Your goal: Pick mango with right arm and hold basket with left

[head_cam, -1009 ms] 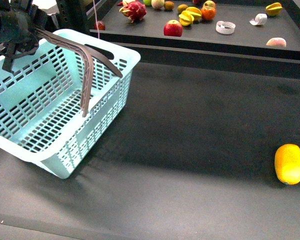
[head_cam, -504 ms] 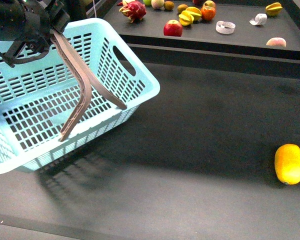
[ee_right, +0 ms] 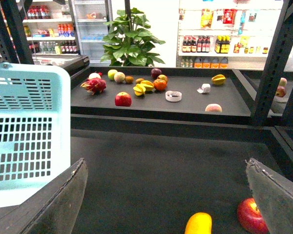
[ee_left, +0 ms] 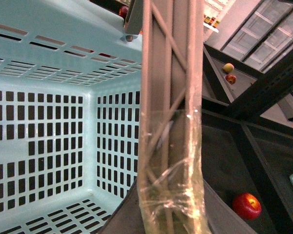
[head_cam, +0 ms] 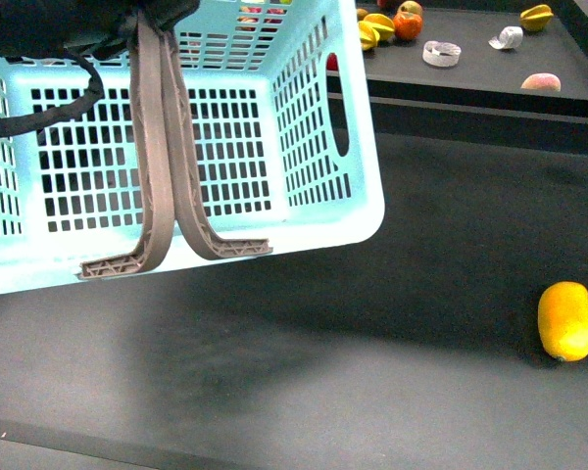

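Note:
The light-blue basket (head_cam: 225,147) hangs tilted above the dark table, its open side facing the front camera. Its two grey-brown handles (head_cam: 162,147) lie together. My left gripper (ee_left: 171,219) is shut on those handles, which are wrapped in clear tape; the black arm (head_cam: 69,20) shows at the top left of the front view. The yellow-orange mango (head_cam: 567,321) lies on the table at the far right, well apart from the basket. My right gripper (ee_right: 168,195) is open, with the mango (ee_right: 198,224) low between its fingers (ee_right: 63,200) and nothing held.
A red apple (ee_right: 251,217) lies just beside the mango in the right wrist view. Behind a raised ledge (head_cam: 470,103), a back shelf holds star fruits (head_cam: 377,27), a tape roll (head_cam: 441,53), a dragon fruit (ee_right: 94,85) and other fruit. Dark shelf posts (ee_right: 276,63) stand at the right.
The basket has been lifted off the table and swung up and to the right, tipping its opening toward the camera. The mango has not moved.

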